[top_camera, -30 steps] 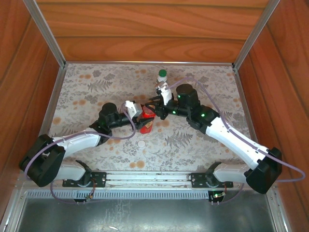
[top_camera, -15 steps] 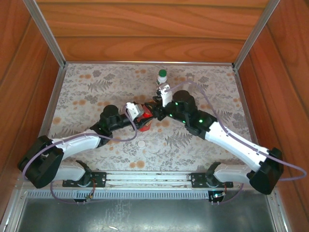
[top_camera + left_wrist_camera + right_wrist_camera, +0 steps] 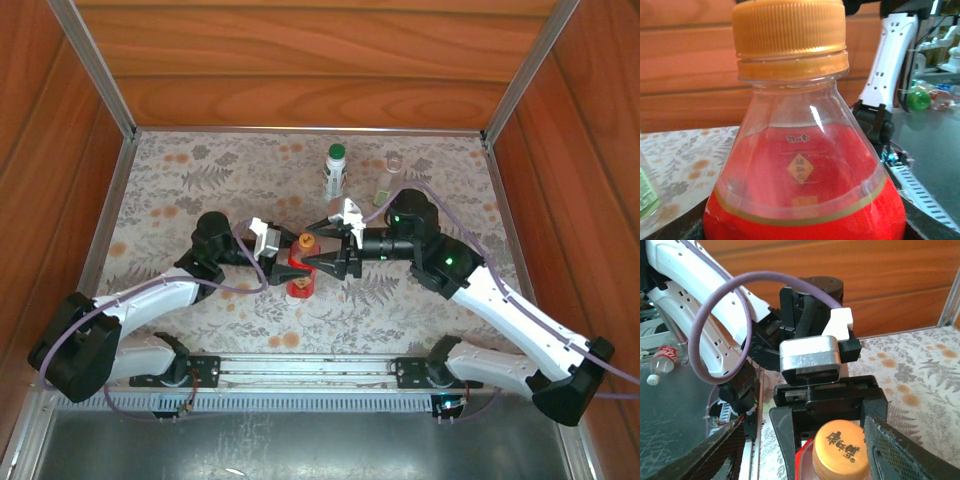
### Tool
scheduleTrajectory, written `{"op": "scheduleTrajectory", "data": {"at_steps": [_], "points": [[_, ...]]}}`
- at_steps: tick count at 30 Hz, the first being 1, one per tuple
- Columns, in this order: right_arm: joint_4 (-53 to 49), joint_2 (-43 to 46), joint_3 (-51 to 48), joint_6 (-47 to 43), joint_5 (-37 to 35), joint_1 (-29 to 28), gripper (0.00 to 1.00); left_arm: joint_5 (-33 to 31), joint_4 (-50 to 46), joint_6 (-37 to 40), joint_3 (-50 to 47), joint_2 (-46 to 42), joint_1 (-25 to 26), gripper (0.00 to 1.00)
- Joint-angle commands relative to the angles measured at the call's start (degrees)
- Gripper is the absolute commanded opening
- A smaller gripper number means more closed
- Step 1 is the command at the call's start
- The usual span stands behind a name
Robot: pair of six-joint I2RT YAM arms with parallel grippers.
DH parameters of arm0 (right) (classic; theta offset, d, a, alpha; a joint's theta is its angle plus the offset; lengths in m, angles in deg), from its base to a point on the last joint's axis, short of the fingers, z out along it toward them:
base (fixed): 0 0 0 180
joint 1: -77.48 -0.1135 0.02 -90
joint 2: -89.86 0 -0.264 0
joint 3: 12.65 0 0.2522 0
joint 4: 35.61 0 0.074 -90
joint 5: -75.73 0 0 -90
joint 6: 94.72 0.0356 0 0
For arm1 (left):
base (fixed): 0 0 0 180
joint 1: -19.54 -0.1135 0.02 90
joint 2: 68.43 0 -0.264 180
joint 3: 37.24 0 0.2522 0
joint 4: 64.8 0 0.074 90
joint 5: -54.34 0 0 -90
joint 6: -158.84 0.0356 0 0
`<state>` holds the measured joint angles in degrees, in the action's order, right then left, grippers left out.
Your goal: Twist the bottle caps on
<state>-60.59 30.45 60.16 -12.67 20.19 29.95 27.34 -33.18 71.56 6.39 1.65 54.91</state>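
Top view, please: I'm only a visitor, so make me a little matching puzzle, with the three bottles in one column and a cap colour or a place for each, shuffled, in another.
1 red bottle
2 tall clear bottle
3 short clear bottle

A dark green cap on top
B farthest right of the three
C orange cap on top

Pairs: 1-C, 2-A, 3-B

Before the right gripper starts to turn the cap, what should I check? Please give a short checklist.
1. The orange cap sits on the red bottle: ok.
2. The left gripper clamps the red bottle: ok.
3. The right gripper is open, fingers either side of the cap, not touching: ok.
4. Cap screwed fully tight: cannot tell.
5. The green-capped bottle stands upright, apart behind: ok.
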Motion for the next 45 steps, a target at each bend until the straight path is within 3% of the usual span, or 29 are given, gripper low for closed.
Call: {"op": "scheduleTrajectory", "data": {"at_steps": [1, 3, 7, 11, 12, 15, 20, 24, 29, 35, 41, 45], "points": [[-2.2, -1.8, 1.7, -2.1, 3.5, 0.4, 0.65, 5.7, 1.7, -1.2, 1.8, -0.7, 0.5, 0.62], [-2.2, -2.7, 2.2, -2.1, 3.6, 0.4, 0.62, 6.1, 1.8, -1.3, 2.1, -0.5, 0.7, 0.62], [-1.2, -3.8, 2.7, -1.7, 6.8, 0.4, 0.45, 5.9, 1.8, -1.3, 2.2, -0.5, 0.8, 0.62], [-0.6, -3.6, 2.4, -1.7, 5.5, 0.4, 0.29, 5.0, 1.7, -1.0, 2.0, -0.1, 0.8, 0.62], [-0.2, -3.6, 2.2, -1.4, 5.1, 0.4, 0.30, 4.9, 1.6, -0.8, 1.9, 0.1, 0.8, 0.62], [2.0, -3.2, 1.1, 0.3, 2.9, 0.4, 0.49, 4.9, 1.7, -0.8, 2.1, 0.9, 0.8, 0.62], [3.9, -2.6, 0.4, 1.3, 1.8, 0.4, 0.53, 5.3, 1.6, -0.9, 2.3, 1.4, 0.8, 0.62], [3.0, -3.4, 0.7, 0.8, 2.3, 0.4, 0.45, 5.0, 1.6, -0.9, 2.0, 0.9, 0.8, 0.61], [1.7, -4.0, 0.7, 0.0, 1.3, 0.4, 0.45, 4.9, 1.5, -0.9, 1.8, 0.1, 0.8, 0.62], [0.8, -3.9, 1.1, -1.1, 0.9, 0.4, 0.32, 4.8, 1.4, -0.8, 1.9, 0.1, 0.8, 0.61], [-1.6, -4.8, 1.8, -1.7, -2.3, 0.4, 0.41, 4.6, 1.4, -0.6, 1.8, 0.0, 0.8, 0.61], [-1.9, -5.2, 2.1, -1.9, -2.3, 0.4, 0.24, 4.2, 1.3, -0.6, 1.9, 0.2, 0.8, 0.62]]}}
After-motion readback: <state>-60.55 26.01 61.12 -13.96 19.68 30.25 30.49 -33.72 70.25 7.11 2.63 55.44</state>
